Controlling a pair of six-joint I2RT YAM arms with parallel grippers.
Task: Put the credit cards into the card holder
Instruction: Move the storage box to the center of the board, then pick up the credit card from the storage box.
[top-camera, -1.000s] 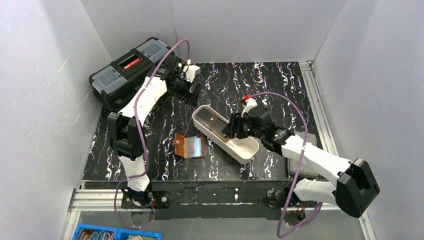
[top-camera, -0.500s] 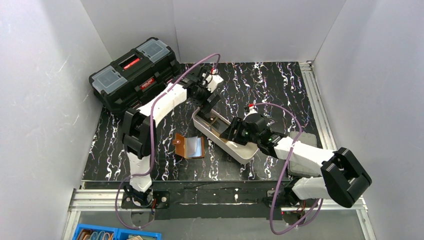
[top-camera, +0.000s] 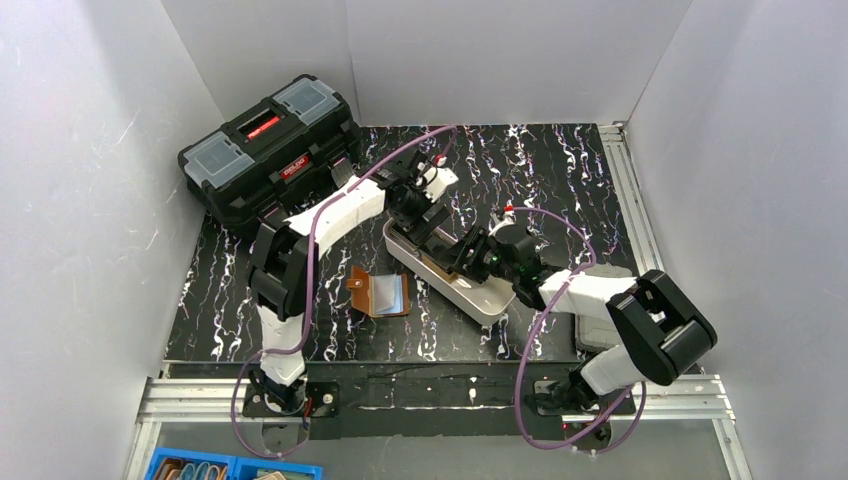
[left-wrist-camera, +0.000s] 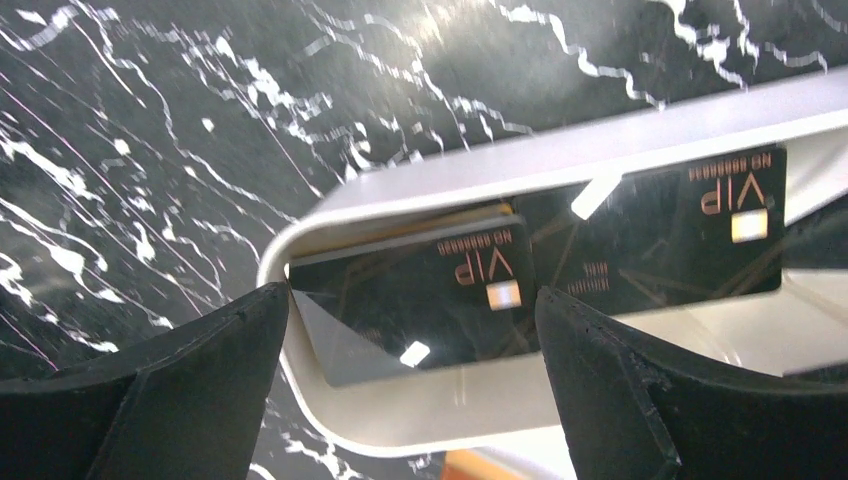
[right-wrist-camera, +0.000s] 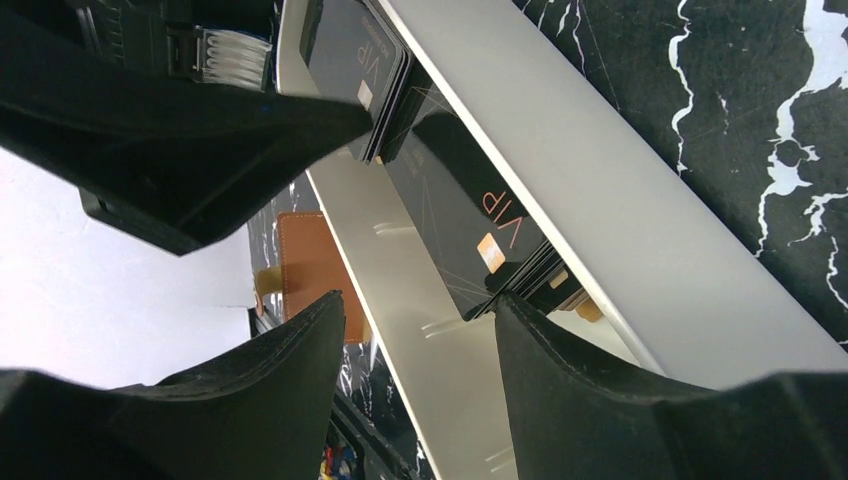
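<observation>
The coming move, as we judge it, turns on how the credit cards (left-wrist-camera: 420, 290) sit against the left fingers (top-camera: 428, 212). The end card in the white oblong tray (left-wrist-camera: 560, 155) lies straight ahead of the fingertips. Its long side runs from one finger across to the other, so the spread just brackets its length. A second card (left-wrist-camera: 660, 230) lies further along the tray, off past the right-hand finger in that view. The left fingers stand wide and hold nothing.

The right fingers (top-camera: 462, 258) are partly spread and also empty. They hang over the tray's middle, with a card (right-wrist-camera: 470, 220) just beyond their tips. Its long axis follows the tray and lies oblique to their gap. Both arms reach in over the tray, tips close together, and we judge the left better lined up.

The card holder (top-camera: 382, 293) lies open on the bench, beside the tray and apart from both pairs of fingers. From the right wrist its brown leather (right-wrist-camera: 315, 260) shows past the tray's rim.
</observation>
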